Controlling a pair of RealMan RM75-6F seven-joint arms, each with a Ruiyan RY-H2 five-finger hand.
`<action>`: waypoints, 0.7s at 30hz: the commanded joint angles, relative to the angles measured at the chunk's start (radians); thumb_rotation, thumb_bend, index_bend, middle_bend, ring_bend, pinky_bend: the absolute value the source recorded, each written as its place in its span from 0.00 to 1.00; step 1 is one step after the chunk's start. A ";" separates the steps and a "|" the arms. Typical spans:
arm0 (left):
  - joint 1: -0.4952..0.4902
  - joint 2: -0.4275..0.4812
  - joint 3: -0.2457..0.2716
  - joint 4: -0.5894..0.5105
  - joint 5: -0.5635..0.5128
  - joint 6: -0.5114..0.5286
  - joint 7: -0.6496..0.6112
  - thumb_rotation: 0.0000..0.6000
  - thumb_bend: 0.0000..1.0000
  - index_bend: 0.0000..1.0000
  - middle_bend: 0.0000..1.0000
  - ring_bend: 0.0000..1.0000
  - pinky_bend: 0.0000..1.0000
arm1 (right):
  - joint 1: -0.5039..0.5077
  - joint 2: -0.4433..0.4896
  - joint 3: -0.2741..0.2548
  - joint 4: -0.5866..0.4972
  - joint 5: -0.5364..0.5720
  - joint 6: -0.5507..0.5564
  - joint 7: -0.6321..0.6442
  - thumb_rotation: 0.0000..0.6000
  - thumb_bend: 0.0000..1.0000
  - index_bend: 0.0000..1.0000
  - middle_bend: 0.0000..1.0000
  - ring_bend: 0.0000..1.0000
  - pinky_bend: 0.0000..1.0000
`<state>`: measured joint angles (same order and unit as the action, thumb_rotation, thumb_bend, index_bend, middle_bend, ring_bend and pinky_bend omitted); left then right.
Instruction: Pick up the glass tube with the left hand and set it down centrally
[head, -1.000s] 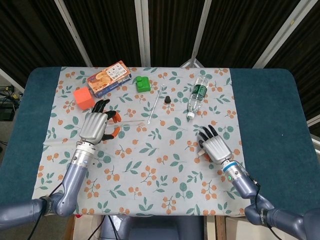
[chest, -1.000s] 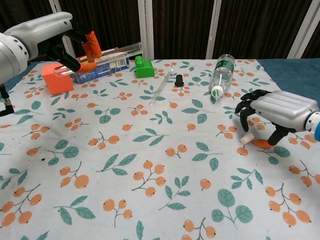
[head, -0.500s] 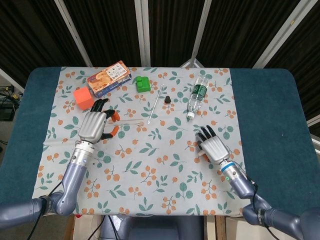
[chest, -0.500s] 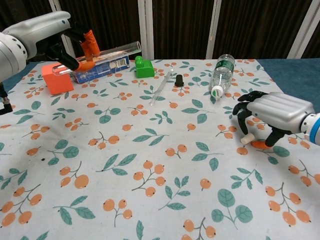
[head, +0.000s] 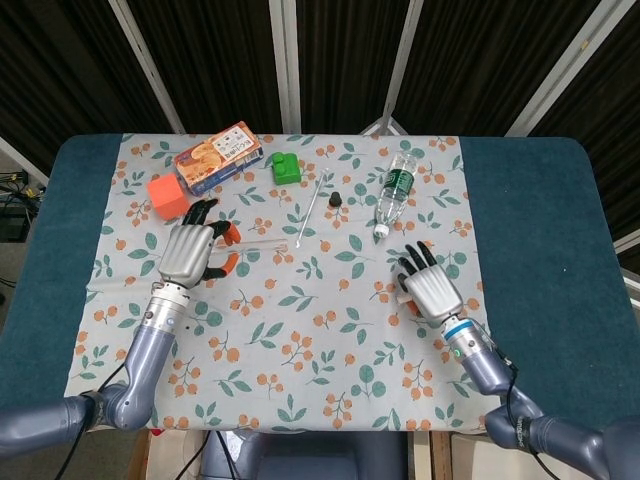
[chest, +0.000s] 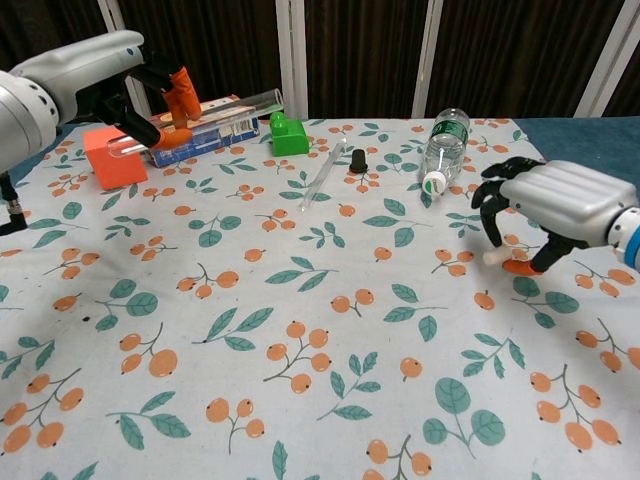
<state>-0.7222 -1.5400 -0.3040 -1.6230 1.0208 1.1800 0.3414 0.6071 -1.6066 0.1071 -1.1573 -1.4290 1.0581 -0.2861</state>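
Left hand (chest: 150, 95) holds the glass tube (chest: 215, 108) aloft, nearly level.

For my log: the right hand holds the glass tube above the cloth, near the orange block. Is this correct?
Not quite. It is the left hand, not the right, that holds the glass tube above the cloth, near the orange block; the chest view shows this. The right hand is far from it.
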 joint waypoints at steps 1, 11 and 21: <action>-0.005 -0.009 -0.004 0.006 -0.009 -0.004 -0.001 1.00 0.68 0.53 0.50 0.08 0.00 | -0.004 0.016 0.023 -0.011 0.013 0.025 -0.011 1.00 0.36 0.60 0.25 0.07 0.04; -0.037 -0.108 -0.039 0.057 -0.081 -0.011 -0.012 1.00 0.68 0.53 0.50 0.08 0.00 | -0.022 0.072 0.112 -0.073 0.063 0.134 -0.056 1.00 0.36 0.60 0.25 0.07 0.04; -0.083 -0.252 -0.083 0.159 -0.142 -0.010 -0.035 1.00 0.68 0.53 0.51 0.08 0.00 | -0.024 0.061 0.201 -0.136 0.097 0.264 -0.113 1.00 0.36 0.60 0.24 0.07 0.04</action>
<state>-0.7949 -1.7736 -0.3778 -1.4786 0.8858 1.1700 0.3122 0.5834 -1.5383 0.2990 -1.2855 -1.3378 1.3086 -0.3908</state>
